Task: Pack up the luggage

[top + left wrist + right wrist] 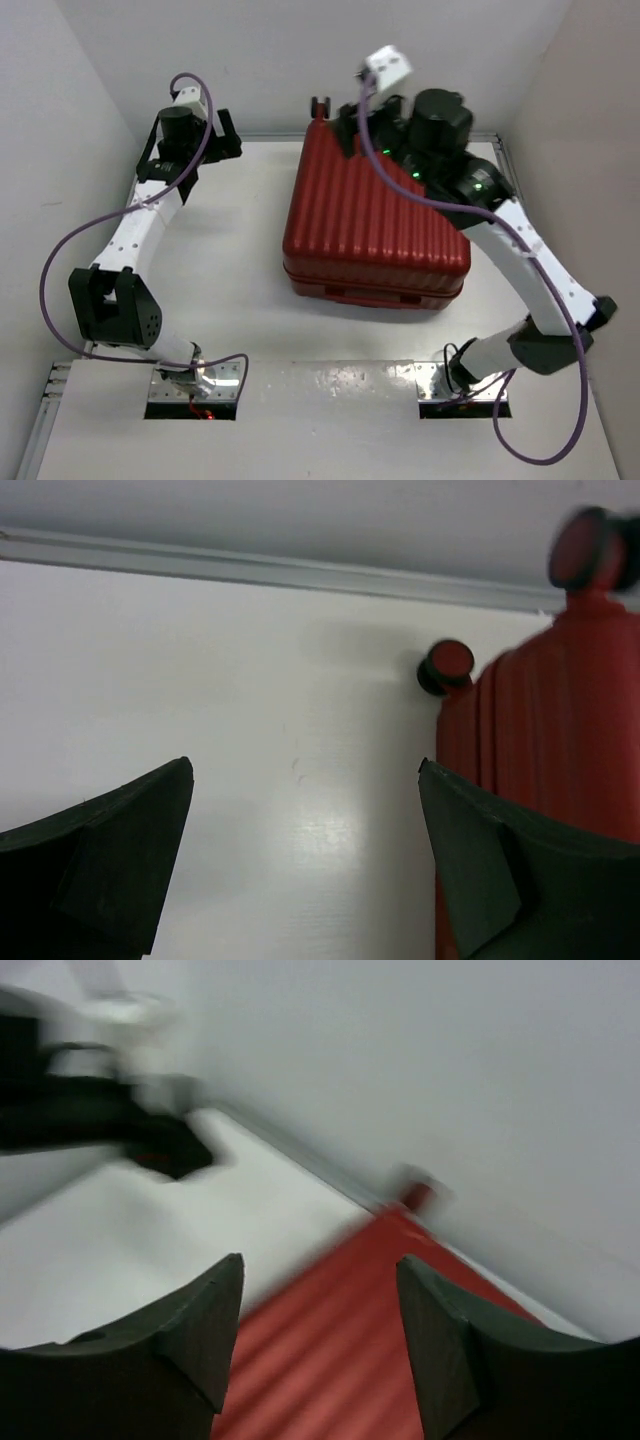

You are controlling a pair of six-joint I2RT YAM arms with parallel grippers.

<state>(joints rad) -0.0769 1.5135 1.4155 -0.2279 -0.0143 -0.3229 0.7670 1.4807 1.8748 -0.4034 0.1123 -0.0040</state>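
Luggage (375, 215) closed on table (230, 230); left gripper (305, 770) spread wide beside wheels (447, 666), empty; right gripper (320, 1265) parted above ribbed lid (blurred), empty

No text, label, brand mark or number can be read in any of the three views. On the ribbed red shell of the luggage (375, 215) no lettering can be made out. The right wrist view is too blurred for small print to be read.
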